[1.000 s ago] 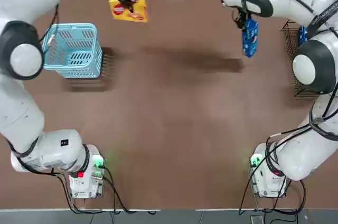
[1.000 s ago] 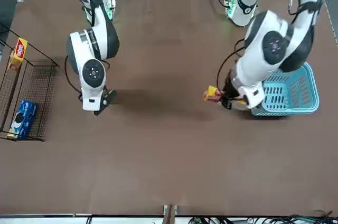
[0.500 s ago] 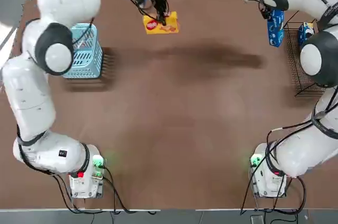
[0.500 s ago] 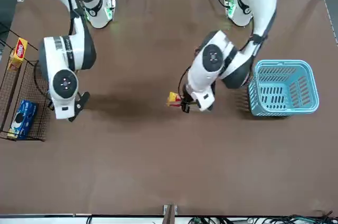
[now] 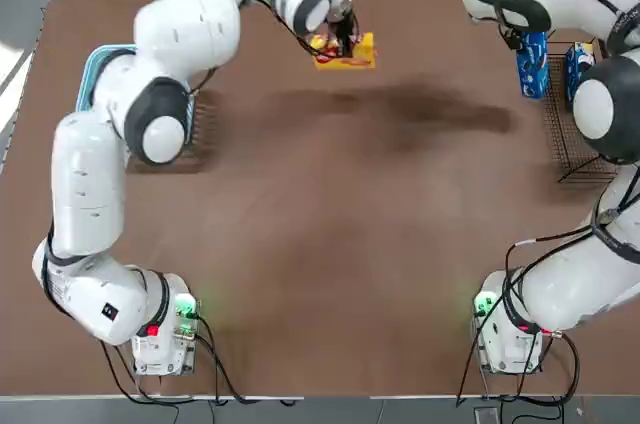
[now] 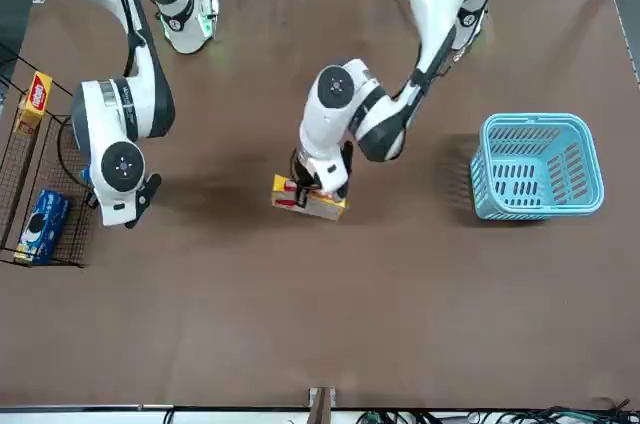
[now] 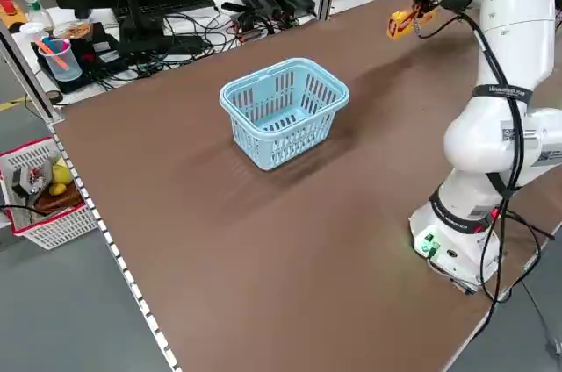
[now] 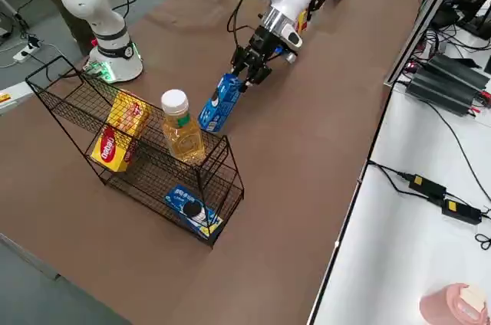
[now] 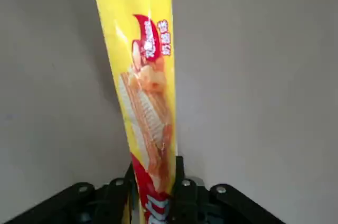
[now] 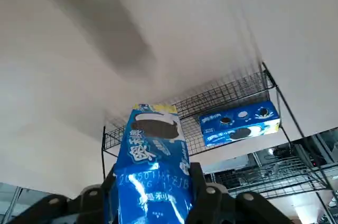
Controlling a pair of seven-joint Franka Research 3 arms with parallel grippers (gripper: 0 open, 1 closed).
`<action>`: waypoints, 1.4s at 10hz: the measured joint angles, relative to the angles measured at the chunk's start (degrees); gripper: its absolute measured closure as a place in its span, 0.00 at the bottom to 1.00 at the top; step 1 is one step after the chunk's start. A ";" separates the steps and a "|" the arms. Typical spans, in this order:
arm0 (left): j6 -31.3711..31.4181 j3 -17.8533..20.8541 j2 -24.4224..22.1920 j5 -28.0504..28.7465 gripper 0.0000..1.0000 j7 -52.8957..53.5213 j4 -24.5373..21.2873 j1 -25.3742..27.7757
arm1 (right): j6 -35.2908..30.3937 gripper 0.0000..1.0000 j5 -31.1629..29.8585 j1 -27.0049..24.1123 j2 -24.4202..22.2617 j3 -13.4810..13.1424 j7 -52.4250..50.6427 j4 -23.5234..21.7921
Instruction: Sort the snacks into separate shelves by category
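Observation:
My left gripper (image 5: 345,37) is shut on a yellow box (image 5: 347,52) with a red logo, held above the far middle of the table; the box (image 9: 149,86) rises from between the fingers in the left wrist view. My right gripper (image 5: 528,41) is shut on a blue packet (image 5: 533,66) just beside the wire rack (image 5: 562,104) at the table's right edge. In the right side view this packet (image 8: 219,102) hangs close to the rack's (image 8: 138,164) top corner. Yellow boxes (image 8: 120,137) sit on the upper shelf, and another blue packet (image 8: 192,207) lies on the lower one.
A bottle of yellow drink (image 8: 182,129) stands on the rack's upper shelf beside the boxes. A light blue plastic basket (image 6: 540,166) sits on the table's left side, partly under my left arm in the top view. Cables and power bricks lie beyond the far edge.
My left arm has swung right along the far side, carrying the yellow box from near the basket to mid-table. My right gripper has carried the blue packet right, up to the rack.

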 joint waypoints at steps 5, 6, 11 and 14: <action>16.21 -0.07 9.10 -0.22 0.73 -6.85 3.90 -3.75 | 3.34 0.46 -6.54 -3.70 -1.25 0.03 -5.68 -4.90; 16.62 -0.14 10.05 -1.08 0.73 -7.41 4.08 -4.72 | 4.39 0.48 -7.72 -4.58 -1.44 0.02 -6.61 -6.10; 16.97 1.60 12.32 -2.91 0.73 -8.75 4.27 -10.06 | 9.28 0.48 -13.22 -6.73 -2.84 0.03 -7.27 -11.91; 17.34 3.24 12.99 -2.95 0.73 -8.79 4.53 -11.64 | 11.59 0.49 -15.83 -8.49 -4.27 0.03 -7.45 -15.42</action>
